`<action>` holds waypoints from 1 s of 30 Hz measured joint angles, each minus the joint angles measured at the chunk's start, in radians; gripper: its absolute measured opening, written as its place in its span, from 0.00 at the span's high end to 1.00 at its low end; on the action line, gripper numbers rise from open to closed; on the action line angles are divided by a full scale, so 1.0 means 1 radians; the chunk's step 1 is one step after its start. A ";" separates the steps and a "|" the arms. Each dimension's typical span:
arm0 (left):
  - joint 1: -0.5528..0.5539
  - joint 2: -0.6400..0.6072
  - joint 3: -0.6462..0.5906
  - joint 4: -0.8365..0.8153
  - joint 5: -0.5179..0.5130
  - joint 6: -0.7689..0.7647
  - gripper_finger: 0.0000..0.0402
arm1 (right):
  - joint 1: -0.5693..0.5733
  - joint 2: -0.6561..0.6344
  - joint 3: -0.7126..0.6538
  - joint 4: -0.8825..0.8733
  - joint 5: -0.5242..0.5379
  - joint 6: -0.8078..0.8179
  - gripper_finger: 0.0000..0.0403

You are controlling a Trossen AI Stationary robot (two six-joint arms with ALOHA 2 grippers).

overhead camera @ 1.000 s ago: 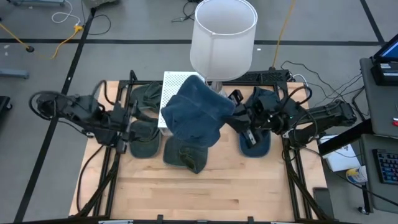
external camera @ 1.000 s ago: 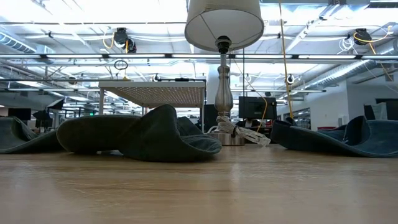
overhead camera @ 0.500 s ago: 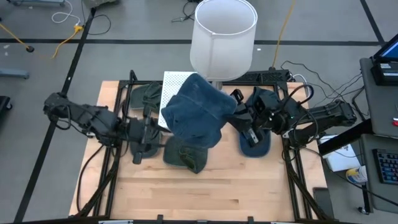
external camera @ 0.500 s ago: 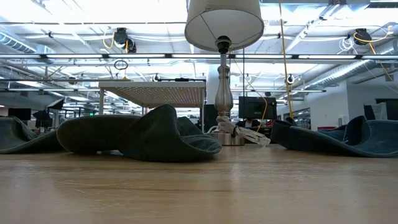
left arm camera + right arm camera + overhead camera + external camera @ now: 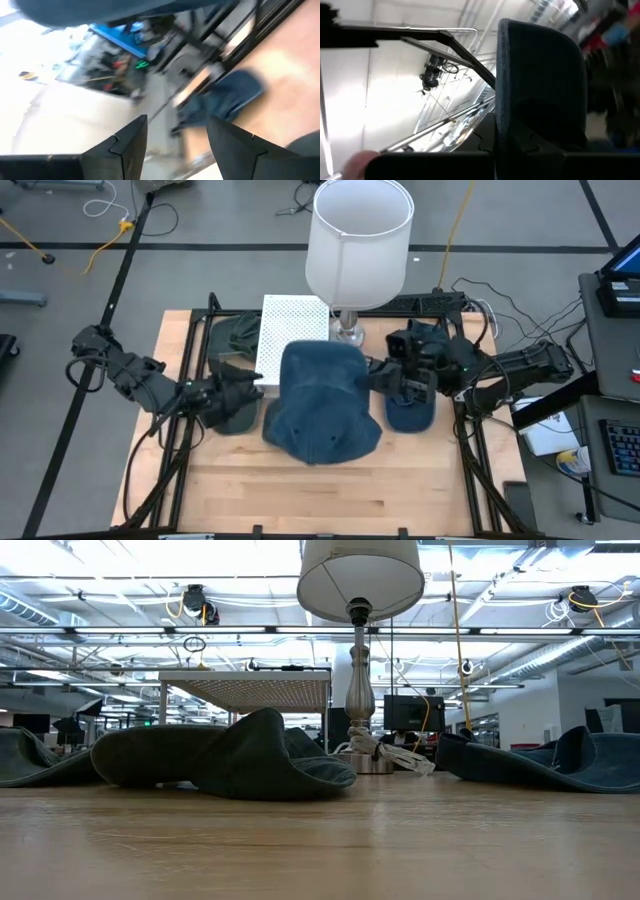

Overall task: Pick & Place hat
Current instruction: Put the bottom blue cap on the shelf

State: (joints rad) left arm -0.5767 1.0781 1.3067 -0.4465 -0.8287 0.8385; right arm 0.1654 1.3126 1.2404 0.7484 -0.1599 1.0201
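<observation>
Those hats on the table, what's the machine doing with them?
The right pincer is shut on the brim of a blue hat, holding it spread over the middle of the wooden table in front of the lamp. The left pincer is open beside a dark green hat, gripping nothing. Another blue hat lies under the right arm.

A hat (image 5: 322,405) hung above the table's (image 5: 330,490) middle, clamped at its brim by the right gripper (image 5: 375,372) on its right. The left gripper (image 5: 240,385) sat at its left, over another hat (image 5: 232,415). Behind stood a lamp (image 5: 358,242) and a perforated board (image 5: 290,325); a third hat (image 5: 410,413) lay to the right.
</observation>
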 joint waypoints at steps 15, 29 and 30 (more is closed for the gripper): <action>-0.050 0.021 0.000 0.454 -0.293 0.664 0.48 | 0.000 0.001 0.000 -0.009 0.268 0.033 0.99; -0.055 0.063 0.000 0.497 -0.343 0.620 0.48 | 0.000 0.000 0.000 0.112 0.553 -0.167 0.99; -0.055 0.070 0.000 0.497 -0.343 0.622 0.48 | 0.000 -0.001 0.000 0.114 0.569 -0.178 0.99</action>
State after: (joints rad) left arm -0.6319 1.1481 1.3067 0.0509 -1.1713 1.4601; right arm 0.1655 1.3120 1.2400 0.8619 0.4090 0.8419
